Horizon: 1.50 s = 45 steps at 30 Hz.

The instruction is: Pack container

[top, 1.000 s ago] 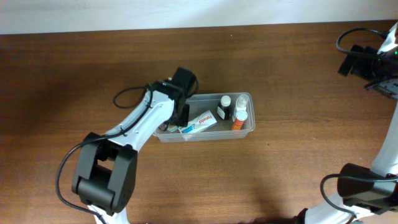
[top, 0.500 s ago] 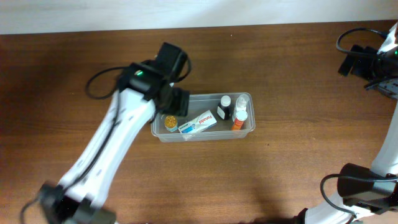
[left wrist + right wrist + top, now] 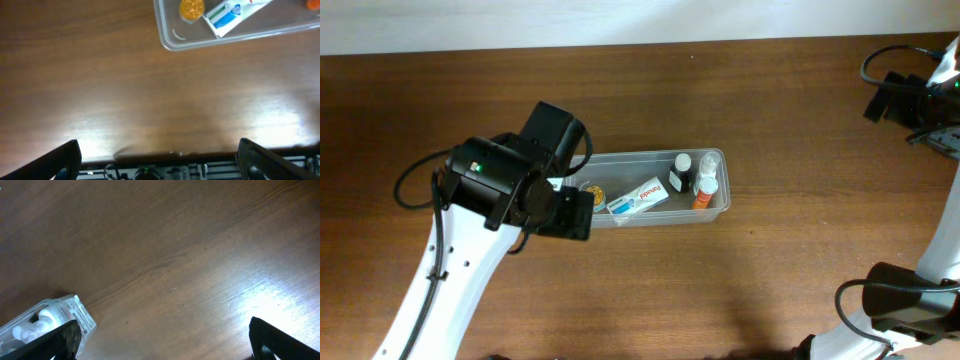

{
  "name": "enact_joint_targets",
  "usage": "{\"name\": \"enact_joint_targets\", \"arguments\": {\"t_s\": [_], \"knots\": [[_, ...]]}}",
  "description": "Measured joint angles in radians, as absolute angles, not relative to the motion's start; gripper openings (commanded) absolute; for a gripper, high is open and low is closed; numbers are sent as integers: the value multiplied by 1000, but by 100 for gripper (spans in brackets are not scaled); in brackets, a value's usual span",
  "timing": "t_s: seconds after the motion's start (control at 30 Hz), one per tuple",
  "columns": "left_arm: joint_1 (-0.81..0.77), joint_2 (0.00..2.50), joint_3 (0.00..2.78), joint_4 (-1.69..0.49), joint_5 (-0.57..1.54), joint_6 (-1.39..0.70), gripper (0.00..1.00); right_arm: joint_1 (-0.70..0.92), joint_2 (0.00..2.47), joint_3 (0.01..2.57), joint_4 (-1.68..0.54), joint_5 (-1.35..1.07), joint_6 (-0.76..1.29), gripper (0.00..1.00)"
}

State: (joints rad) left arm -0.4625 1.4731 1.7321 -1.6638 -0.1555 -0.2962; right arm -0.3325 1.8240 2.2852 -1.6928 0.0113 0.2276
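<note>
- Left gripper [image 3: 159, 146], spread wide and empty, hovers over the table [image 3: 150, 100]; the container [image 3: 170, 42] lies just ahead.
- Inside it: gold-capped jar [image 3: 192, 8], toothpaste box [image 3: 225, 12], bottles [image 3: 705, 183]; with no other items in view, packing seems done.
- Right gripper [image 3: 165, 330], likewise agape, sits well away.

I see a brown wood-grain table [image 3: 770, 100], a clear container [image 3: 660, 218], a gold jar lid [image 3: 191, 8], a white box [image 3: 638, 196] printed blue-green, and an orange bottle [image 3: 702, 200].

The table [image 3: 770, 280] is brown wood, finely grained and smooth, with a soft sheen where light glares. The container [image 3: 172, 30] is clear, glossy plastic. The left arm [image 3: 490, 185] has a matt black and white casing that looks like plastic.
</note>
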Motion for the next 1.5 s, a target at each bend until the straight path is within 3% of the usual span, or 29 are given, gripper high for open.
{"name": "enact_joint_targets", "arguments": {"t_s": [0.13,0.43,0.87,1.5], "knots": [[-463,1471,1732,-1598,-179,-295,100,-332,1824,2285,-1692,11,228,98],[-440,1347,1622,-1191,-192,-251,99,-332,1824,2285,-1692,11,228,98],[-181,905,1012,-593,-111,-243,99,-332,1824,2285,-1693,12,228,98],[-127,304,218,87,20,-243,99,-332,1824,2285,-1692,11,228,98]]}}
